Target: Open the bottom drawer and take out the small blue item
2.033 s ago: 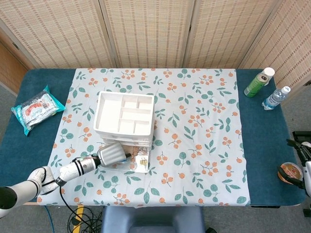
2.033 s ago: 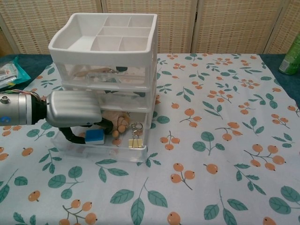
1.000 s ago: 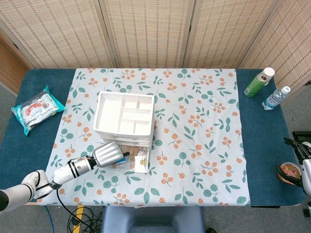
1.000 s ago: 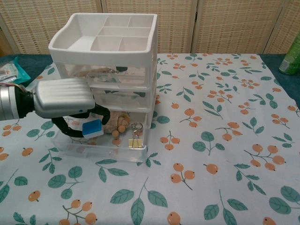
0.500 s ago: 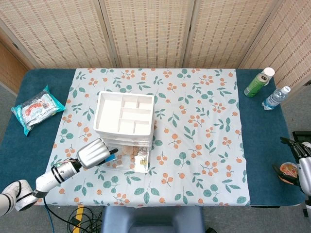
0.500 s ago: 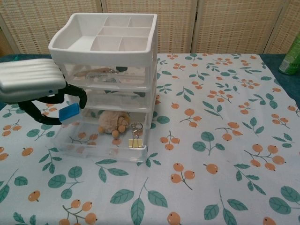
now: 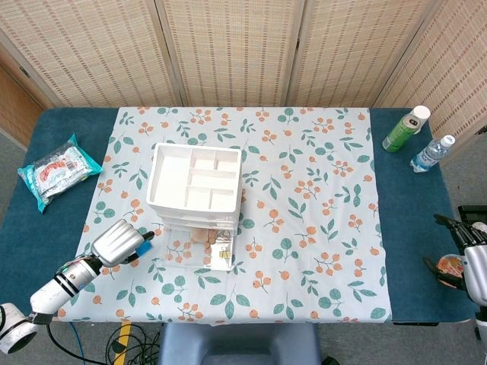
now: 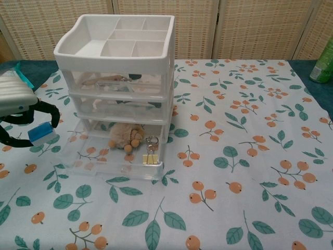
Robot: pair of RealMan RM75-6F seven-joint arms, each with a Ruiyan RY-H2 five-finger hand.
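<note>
dark fingers (image 8: 48,110) of the left hand (image 8: 18,107) pinch the small blue item (image 8: 41,133) at the left edge of the chest view, clear of the bottom drawer (image 8: 117,156), which stands pulled open under the white drawer unit (image 8: 118,57) on the floral-clothed desk (image 8: 250,156). at the head view's lower right edge, the right hand (image 7: 466,255) shows fingers spread, holding nothing.

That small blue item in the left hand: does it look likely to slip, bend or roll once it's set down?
The small blue item looks like a rigid block, so it probably won't bend. Flat faces suggest it would sit still rather than roll. The left hand pinches it by the fingers only, so a slip seems possible if its surface is smooth.
</note>
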